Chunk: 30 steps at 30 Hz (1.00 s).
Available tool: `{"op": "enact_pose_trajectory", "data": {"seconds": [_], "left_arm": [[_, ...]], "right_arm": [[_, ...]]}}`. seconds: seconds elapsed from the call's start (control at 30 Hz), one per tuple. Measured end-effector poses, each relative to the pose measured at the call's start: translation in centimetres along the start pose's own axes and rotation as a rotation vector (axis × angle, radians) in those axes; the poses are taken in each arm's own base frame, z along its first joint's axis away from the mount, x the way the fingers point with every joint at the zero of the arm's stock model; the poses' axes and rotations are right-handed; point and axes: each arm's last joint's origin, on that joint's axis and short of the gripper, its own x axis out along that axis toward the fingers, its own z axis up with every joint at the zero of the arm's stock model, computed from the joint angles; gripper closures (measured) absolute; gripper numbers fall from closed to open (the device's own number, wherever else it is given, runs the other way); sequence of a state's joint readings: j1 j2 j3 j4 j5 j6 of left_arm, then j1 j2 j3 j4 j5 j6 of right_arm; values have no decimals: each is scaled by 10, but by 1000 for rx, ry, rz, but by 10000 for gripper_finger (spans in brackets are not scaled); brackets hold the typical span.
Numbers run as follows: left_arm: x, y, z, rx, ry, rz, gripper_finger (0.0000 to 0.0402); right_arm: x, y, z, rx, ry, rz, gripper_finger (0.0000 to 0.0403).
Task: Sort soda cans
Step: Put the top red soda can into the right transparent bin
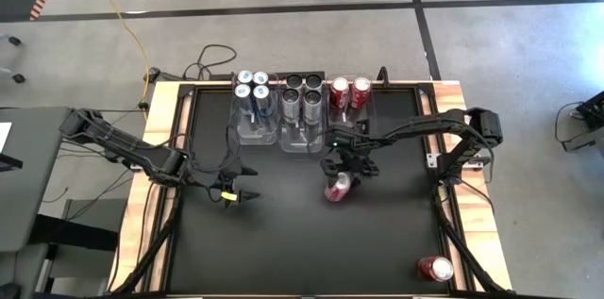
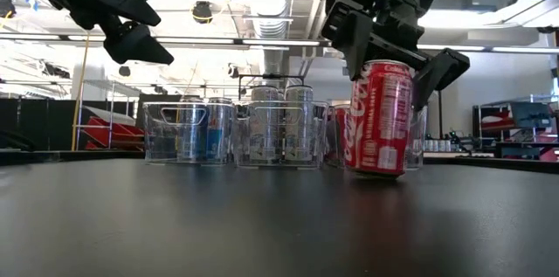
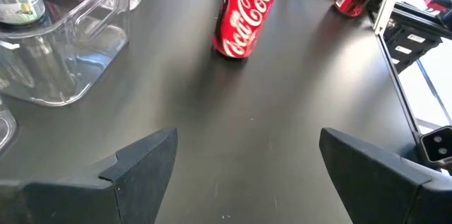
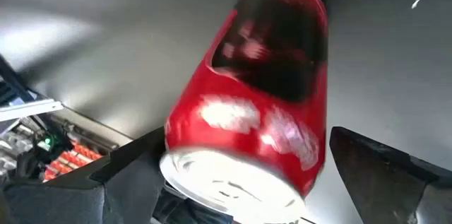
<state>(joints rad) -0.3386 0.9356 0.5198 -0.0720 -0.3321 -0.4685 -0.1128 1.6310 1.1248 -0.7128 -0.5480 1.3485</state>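
While hovering spread around the top of an upright red cylindrical metal soda can (image 1: 338, 188) near the surface's (image 1: 283, 242) centre, right end effector (image 1: 345, 167) not yet clenched. Left end effector (image 1: 241, 191) released, near the left edge.

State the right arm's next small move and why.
Probably close the right gripper on the red can: its fingers straddle the can's top with a gap on one side, the can stands on the table, and the bin holding two red cans waits behind.
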Motion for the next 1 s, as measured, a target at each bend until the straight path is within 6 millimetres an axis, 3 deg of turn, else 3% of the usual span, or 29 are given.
{"op": "enact_pose_trajectory", "data": {"seconds": [0.23, 0.53, 0.77, 1.0], "left_arm": [[0, 0, -3, 0, 30, 3, 58], [-1, 1, -6, 14, 56, 12, 58], [-1, 1, -6, -31, 55, 13, 58], [-1, 1, -6, -85, 59, 6, 58]], "right_arm": [[-11, 11, -9, -84, -69, -36, 3], [-24, 36, -31, -450, -148, -28, 3], [-21, 28, -35, -560, -293, -221, 3], [-14, 33, -45, -723, -303, -217, 3]]}}
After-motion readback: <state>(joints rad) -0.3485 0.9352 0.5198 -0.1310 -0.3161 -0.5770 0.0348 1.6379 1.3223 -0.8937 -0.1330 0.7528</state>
